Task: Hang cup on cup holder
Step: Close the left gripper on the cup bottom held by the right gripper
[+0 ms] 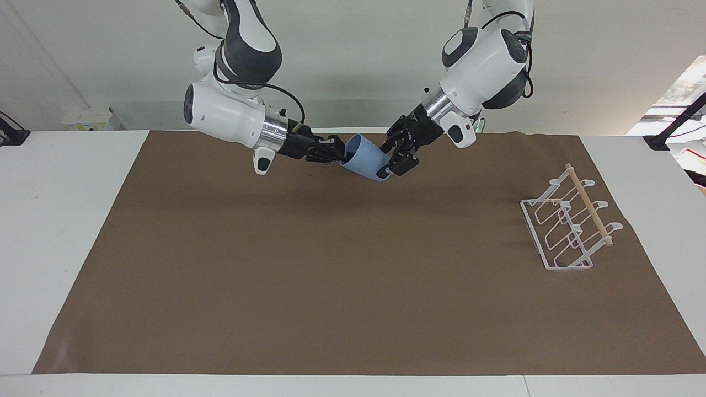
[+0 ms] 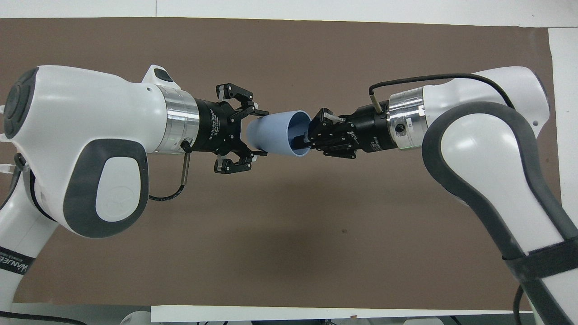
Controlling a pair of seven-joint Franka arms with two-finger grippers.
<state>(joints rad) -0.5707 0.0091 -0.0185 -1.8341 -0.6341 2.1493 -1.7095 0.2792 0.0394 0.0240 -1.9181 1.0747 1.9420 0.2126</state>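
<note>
Blue cup (image 1: 365, 162) clamped between left gripper (image 1: 395, 157) and right gripper (image 1: 337, 154).

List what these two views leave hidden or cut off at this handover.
- Cup base, facing view: partly covered by the left gripper, which is closed on the cup.
- Right gripper, overhead view: one fingertip goes inside the cup's mouth, hidden by its wall.
- Cup holder, overhead view: hidden by the left arm; it shows only in the facing view.
- Both arms' bases: cut off by the picture edges in both views.
</note>
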